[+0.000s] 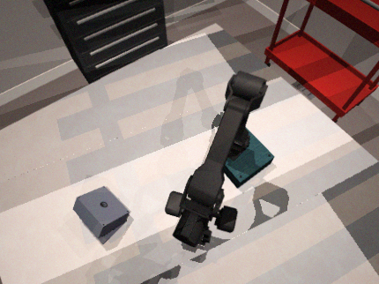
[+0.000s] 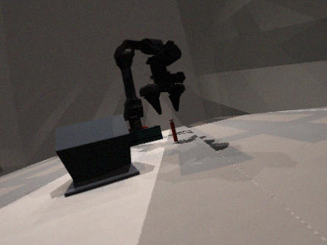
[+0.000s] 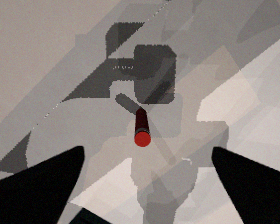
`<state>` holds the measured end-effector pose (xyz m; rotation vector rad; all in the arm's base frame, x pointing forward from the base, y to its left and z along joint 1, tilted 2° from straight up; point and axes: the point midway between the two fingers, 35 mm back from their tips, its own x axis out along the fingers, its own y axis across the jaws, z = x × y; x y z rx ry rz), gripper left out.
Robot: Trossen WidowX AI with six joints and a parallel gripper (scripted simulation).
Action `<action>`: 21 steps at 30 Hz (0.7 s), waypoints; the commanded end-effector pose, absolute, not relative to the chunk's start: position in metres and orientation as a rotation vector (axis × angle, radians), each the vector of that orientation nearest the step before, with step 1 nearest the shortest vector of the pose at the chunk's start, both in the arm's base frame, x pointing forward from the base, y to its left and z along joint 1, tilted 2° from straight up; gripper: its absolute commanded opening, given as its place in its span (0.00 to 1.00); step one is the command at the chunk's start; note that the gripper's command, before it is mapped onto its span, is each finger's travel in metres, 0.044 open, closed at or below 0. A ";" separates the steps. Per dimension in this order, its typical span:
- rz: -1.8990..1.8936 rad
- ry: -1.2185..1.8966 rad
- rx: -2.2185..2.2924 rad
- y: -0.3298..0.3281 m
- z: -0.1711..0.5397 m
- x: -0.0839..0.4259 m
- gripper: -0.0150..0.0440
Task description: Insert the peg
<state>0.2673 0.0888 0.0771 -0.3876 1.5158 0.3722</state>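
Observation:
A red round peg (image 2: pixel 173 132) (image 3: pixel 142 139) stands upright on the table. It is hidden in the top view, where the arm covers that spot. My gripper (image 2: pixel 169 112) (image 3: pixel 148 152) is open and empty, pointing down above the peg. In the exterior view the fingertips are a little higher than the peg's top. In the wrist view the peg's top is between the two fingertips sideways and slightly above their line. The grey-blue block with the sloped panel (image 1: pixel 115 211) (image 2: pixel 95 156) is at the left in the top and exterior views. Its round dark hole (image 1: pixel 104 205) shows in the top view.
The arm's teal base (image 1: pixel 253 159) (image 2: pixel 147 136) stands on the table (image 1: pixel 40 236), to the right of the block. A black drawer cabinet (image 1: pixel 123 22) and a red cart (image 1: pixel 308 60) stand behind the table.

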 end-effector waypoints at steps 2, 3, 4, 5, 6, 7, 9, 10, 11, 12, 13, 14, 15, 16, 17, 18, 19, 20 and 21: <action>0.405 1.535 -0.411 0.091 0.072 0.264 1.00; 0.405 1.535 -0.411 0.091 0.072 0.264 1.00; 0.405 1.535 -0.411 0.091 0.071 0.264 1.00; 0.405 1.535 -0.411 0.091 0.071 0.264 1.00; 0.405 1.535 -0.411 0.091 0.070 0.264 1.00; 0.405 1.535 -0.411 0.091 0.069 0.264 1.00; 0.405 1.535 -0.411 0.091 0.066 0.265 1.00; 0.405 1.535 -0.411 0.091 0.064 0.265 1.00; 0.405 1.535 -0.411 0.091 0.063 0.265 1.00; 0.405 1.535 -0.411 0.091 0.061 0.265 1.00; 0.405 1.535 -0.411 0.091 0.059 0.265 1.00; 0.405 1.535 -0.411 0.091 0.058 0.265 1.00; 0.405 1.535 -0.411 0.091 0.056 0.265 1.00; 0.405 1.535 -0.411 0.091 0.054 0.266 1.00; 0.405 1.535 -0.411 0.091 0.053 0.266 1.00; 0.405 1.535 -0.411 0.091 0.051 0.266 1.00; 0.405 1.535 -0.411 0.091 0.049 0.266 1.00; 0.405 1.535 -0.411 0.091 0.048 0.266 1.00; 0.405 1.535 -0.411 0.091 0.046 0.266 1.00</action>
